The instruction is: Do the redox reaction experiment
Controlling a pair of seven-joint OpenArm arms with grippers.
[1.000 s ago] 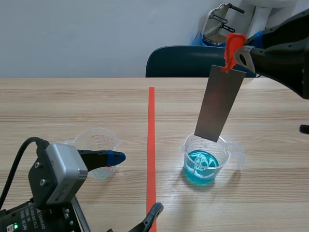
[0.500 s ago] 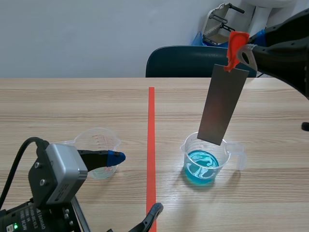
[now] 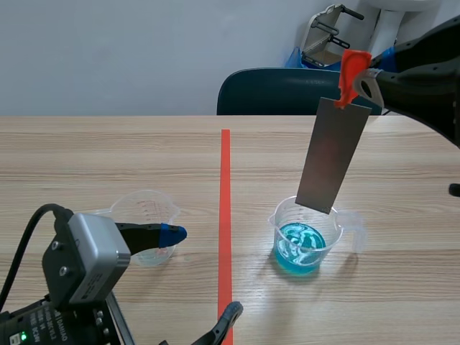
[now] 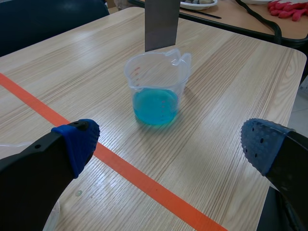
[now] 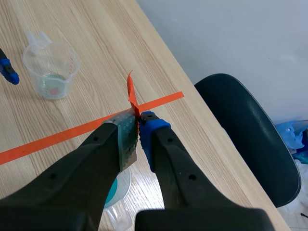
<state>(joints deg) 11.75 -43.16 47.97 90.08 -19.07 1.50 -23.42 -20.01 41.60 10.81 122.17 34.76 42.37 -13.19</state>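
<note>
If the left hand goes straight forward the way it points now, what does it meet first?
Probably the measuring cup of blue liquid, which stands straight ahead of the open left hand; the table between looks free.

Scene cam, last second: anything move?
The right claw, shut on the grey metal strip, carried it slightly rightward; its lower edge hangs at the rim of the beaker of blue liquid. The left claw, open by the clear beaker, and both beakers stayed put.
</note>
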